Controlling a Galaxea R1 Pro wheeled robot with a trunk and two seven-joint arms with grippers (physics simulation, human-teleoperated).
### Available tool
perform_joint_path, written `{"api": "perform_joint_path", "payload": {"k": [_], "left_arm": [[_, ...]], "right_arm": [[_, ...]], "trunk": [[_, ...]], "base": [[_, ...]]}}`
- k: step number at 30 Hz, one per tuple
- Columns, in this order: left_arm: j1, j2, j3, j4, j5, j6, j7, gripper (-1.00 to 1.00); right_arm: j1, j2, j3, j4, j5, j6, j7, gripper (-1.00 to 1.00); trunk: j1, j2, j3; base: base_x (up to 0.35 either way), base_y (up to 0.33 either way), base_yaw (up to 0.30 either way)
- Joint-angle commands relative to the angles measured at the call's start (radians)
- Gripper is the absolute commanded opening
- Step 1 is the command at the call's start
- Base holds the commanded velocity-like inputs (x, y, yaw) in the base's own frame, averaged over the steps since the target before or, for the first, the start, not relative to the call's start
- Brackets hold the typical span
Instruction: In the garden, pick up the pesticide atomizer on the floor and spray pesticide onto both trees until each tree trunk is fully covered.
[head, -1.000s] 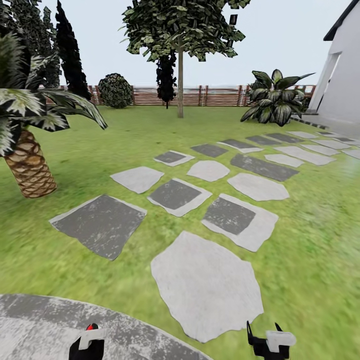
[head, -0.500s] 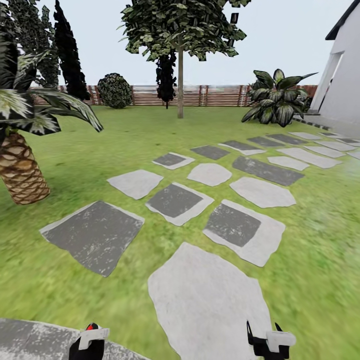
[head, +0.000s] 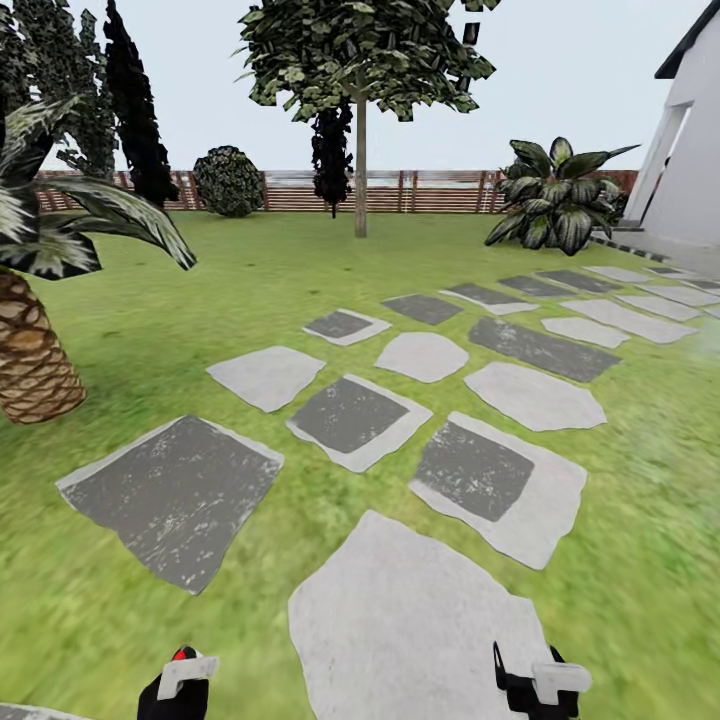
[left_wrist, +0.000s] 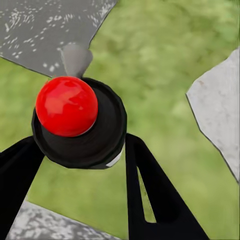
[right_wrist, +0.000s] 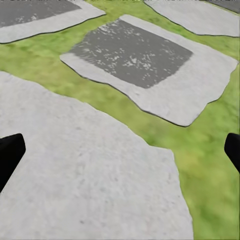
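My left gripper (left_wrist: 80, 150) is shut on the pesticide atomizer (left_wrist: 67, 107), a black round body with a red ball top, held between the two black fingers over grass. In the head view the atomizer's red tip (head: 181, 655) pokes up from the left gripper (head: 178, 688) at the bottom edge. My right gripper (head: 527, 668) stands open with nothing in it, its fingers (right_wrist: 10, 155) spread wide above a pale slab. One tree (head: 365, 50) with a beige-grey trunk (head: 360, 170) stands far ahead by the fence, a long way from both grippers. No white specks are visible on it.
Grey and pale stone slabs (head: 350, 420) run across the lawn towards a white building (head: 690, 150) at the right. A short palm (head: 35, 350) stands close at the left. A brown slat fence (head: 420, 192), dark conifers (head: 130, 100), a round bush (head: 228, 180) and a broad-leaved plant (head: 555, 195) line the back.
The whole view has shifted: slabs have slid down towards me and the palm towards the left edge, so the camera has moved forward. Both grippers hold the same pose.
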Motion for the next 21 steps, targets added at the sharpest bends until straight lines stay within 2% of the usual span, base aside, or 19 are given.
{"api": "perform_joint_path", "payload": {"k": [1, 21], "left_arm": [[-0.001, 0.000, -0.001, 0.001, 0.004, -0.003, 0.001, -1.00], [-0.001, 0.002, 0.000, 0.001, 0.003, -0.003, 0.001, -1.00]], "right_arm": [[-0.001, 0.000, -0.005, 0.001, 0.011, -0.002, -0.005, 1.00], [-0.001, 0.000, -0.005, 0.001, 0.012, -0.002, -0.005, 1.00]], "trunk": [[0.000, 0.000, -0.001], [0.000, 0.000, -0.001]], "base": [[0.339, 0.000, 0.000], [0.339, 0.000, 0.000]]}}
